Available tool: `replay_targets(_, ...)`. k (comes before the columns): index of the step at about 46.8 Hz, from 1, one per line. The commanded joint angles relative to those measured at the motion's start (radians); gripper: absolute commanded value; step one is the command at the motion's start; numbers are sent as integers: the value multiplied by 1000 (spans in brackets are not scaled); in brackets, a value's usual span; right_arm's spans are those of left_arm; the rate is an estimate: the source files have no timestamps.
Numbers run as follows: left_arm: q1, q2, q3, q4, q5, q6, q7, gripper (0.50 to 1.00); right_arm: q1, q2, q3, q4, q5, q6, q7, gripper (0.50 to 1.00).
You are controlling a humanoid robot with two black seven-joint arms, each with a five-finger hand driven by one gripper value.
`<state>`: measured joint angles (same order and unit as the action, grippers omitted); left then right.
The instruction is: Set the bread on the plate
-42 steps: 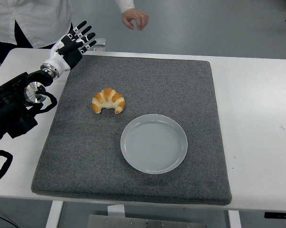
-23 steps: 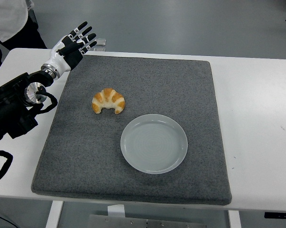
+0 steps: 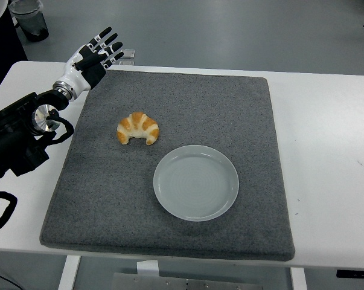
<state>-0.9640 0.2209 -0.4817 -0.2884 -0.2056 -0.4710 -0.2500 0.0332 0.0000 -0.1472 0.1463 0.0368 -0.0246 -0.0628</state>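
Black left arm (image 3: pixel 15 136) of bulky, angular segments, with a round polished metal disc (image 3: pixel 43 116) on its side. Loose black cable loop (image 3: pixel 60 130) just behind the wrist, another low at the picture's edge. Left hand (image 3: pixel 90 57) with white back plates over black, slim black fingers (image 3: pixel 106 42) with pale marks at the joints. Silver cuff (image 3: pixel 64 87) at the wrist.

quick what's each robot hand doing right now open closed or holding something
Left hand: open, fingers spread, holding nothing.
Right hand: not in view.
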Motion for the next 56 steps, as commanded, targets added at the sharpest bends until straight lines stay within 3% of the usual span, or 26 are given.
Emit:
replay_targets(1, 1, 2, 0, 0, 0, 0, 0, 990, 1, 0, 1, 1, 0, 0, 0, 932)
replay_targets(45, 1, 6, 9, 0, 2, -1, -5, 988, 1, 0, 0, 1, 0, 0, 0, 932)
replay_targets(56, -9, 15, 14, -49, 3, 52, -5, 988, 1, 0, 0, -1, 0, 0, 0, 930)
